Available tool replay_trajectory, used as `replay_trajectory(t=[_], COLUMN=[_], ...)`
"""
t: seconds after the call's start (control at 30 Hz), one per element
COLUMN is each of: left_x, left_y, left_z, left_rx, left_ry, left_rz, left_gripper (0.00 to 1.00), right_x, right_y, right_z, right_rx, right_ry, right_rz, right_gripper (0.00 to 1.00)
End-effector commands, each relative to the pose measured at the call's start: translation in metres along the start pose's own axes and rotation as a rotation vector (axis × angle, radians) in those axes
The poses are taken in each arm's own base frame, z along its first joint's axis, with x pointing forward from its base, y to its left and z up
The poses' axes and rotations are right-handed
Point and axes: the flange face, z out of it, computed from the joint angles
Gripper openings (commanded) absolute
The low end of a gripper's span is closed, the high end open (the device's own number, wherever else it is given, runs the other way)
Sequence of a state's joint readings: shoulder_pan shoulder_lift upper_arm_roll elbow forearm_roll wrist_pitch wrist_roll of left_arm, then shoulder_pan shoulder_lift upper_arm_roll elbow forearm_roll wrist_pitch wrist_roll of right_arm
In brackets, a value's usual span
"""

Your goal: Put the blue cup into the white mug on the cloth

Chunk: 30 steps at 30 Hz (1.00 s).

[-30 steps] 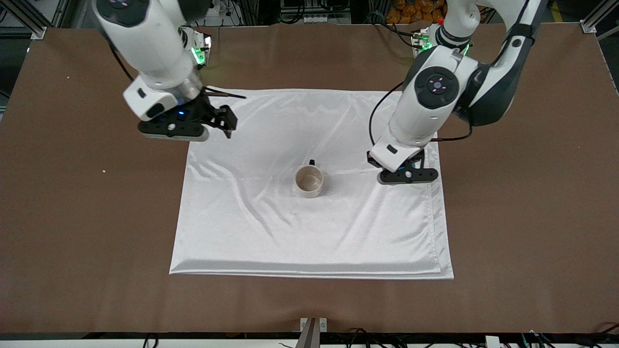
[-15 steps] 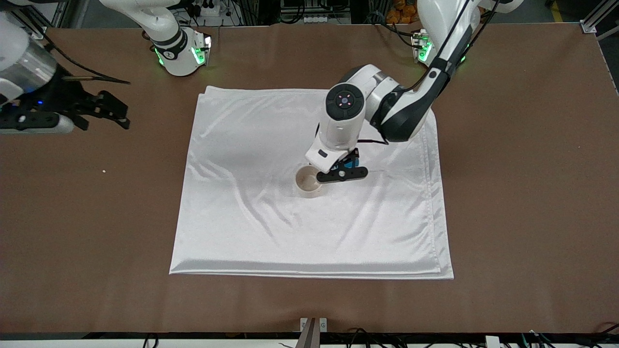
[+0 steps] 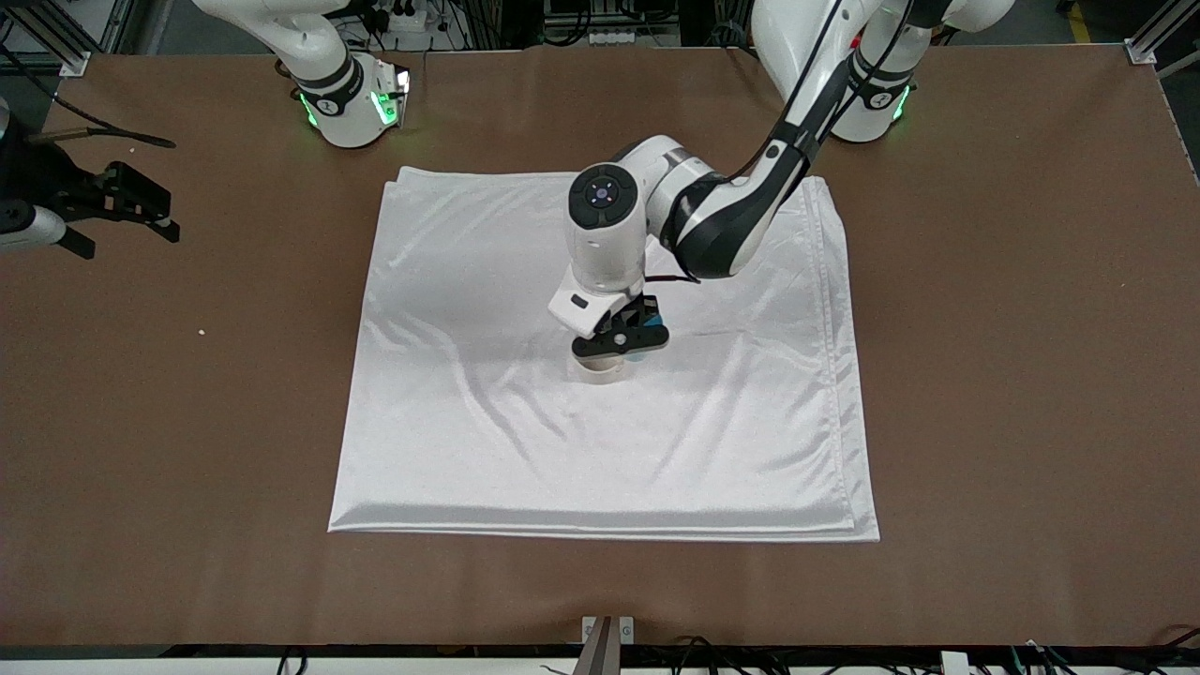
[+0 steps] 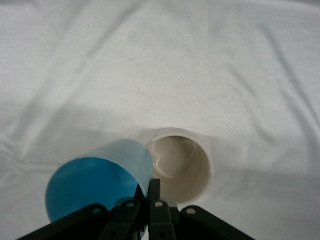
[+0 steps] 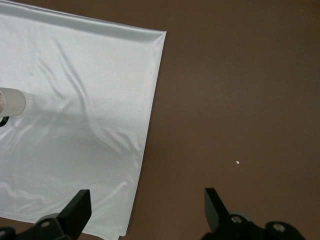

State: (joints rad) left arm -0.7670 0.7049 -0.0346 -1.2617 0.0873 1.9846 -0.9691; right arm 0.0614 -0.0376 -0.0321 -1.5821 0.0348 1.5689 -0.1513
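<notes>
Cup over mug

Left gripper (image 3: 626, 339) clamps the tilted cup (image 4: 97, 180) just above the mug (image 4: 182, 165) on the cloth (image 3: 469, 422); right gripper (image 5: 145, 207) waits wide over bare worktop (image 3: 1012, 375).

I saw a brown bench (image 3: 1012, 375), with one small pale speck (image 3: 201, 332) lying toward the right arm's end.

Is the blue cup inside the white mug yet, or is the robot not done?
Not yet. Picking up is done: the left gripper is shut on the blue cup and holds it over the white mug, which stands on the cloth. The mug looks empty. What's left is lowering the cup in and letting go. The right gripper waits open over the table's edge.
</notes>
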Motion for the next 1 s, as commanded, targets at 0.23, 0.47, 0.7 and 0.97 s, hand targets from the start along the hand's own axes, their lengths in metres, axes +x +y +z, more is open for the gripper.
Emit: replay_trajectory(t=[0.23, 0.47, 0.7, 0.97], left_x=[-0.003, -0.005, -0.009, -0.009], left_y=[0.018, 0.024, 0.028, 0.03], left_z=[0.006, 0.015, 0.016, 0.026], left_rx=[-0.059, -0.077, -0.108, -0.114], left_ry=[-0.002, 0.005, -0.017, -0.032], left_rz=[-0.032, -0.029, -0.041, -0.051], left_gripper=[0.0, 0.0, 0.0, 0.0], right_x=[0.003, 0.003, 0.0, 0.001], right_y=[-0.01, -0.011, -0.005, -0.006], right_z=[0.002, 0.003, 0.006, 0.005], right_rx=[-0.029, -0.026, -0.022, -0.018], right_ry=[-0.003, -0.006, -0.026, -0.018], right_rz=[-0.028, 0.001, 0.012, 0.012], right_gripper=[1.0, 1.0, 1.0, 1.0])
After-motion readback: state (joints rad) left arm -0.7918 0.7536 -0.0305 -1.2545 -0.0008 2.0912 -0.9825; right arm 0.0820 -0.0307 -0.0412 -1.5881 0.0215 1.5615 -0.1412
